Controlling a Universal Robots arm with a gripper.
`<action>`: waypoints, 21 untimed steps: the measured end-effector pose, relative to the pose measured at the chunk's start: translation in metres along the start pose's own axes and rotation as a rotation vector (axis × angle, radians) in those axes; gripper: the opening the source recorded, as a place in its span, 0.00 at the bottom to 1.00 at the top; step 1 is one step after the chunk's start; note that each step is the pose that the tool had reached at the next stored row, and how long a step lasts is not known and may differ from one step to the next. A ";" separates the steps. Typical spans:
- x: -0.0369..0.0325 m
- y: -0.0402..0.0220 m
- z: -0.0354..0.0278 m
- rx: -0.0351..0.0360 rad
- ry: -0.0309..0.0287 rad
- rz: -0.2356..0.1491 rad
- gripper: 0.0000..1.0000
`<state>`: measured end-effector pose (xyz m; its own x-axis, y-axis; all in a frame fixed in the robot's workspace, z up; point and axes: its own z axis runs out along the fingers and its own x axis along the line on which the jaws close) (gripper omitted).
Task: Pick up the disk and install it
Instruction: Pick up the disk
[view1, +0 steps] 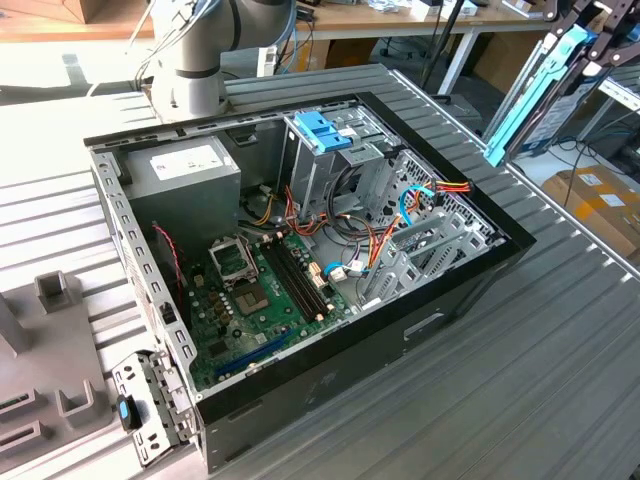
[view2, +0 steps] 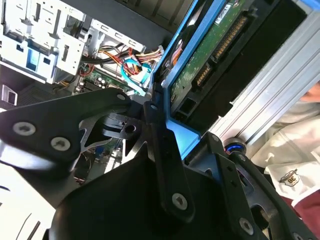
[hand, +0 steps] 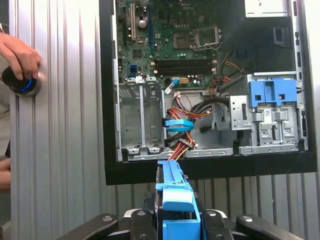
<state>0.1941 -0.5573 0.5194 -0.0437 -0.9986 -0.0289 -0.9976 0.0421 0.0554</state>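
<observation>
Carry stage, looks like: got flat grey-silver disk (hand: 172, 187) in light-blue plastic rails pinched in black gripper (hand: 177, 222), closed snug on its sides, hovering just outside open black computer case (hand: 225, 172). Not seated yet. Probably needs squaring to empty grey metal bay (hand: 140, 120) inside case.

disk (hand: 176, 197): smooth light-blue plastic rails; table (view1: 545, 385): ribbed matt metal; computer case (view1: 400, 345): matt black metal.
</observation>
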 end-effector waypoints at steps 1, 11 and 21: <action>0.0021 0.0005 0.0000 0.0000 -0.0001 0.000 0.37; 0.0161 0.0048 -0.0002 0.0000 -0.0001 0.000 0.37; 0.0324 0.0068 -0.0006 0.0000 0.0001 -0.001 0.37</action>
<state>0.1859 -0.5894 0.5194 -0.0431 -0.9987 -0.0288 -0.9976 0.0414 0.0553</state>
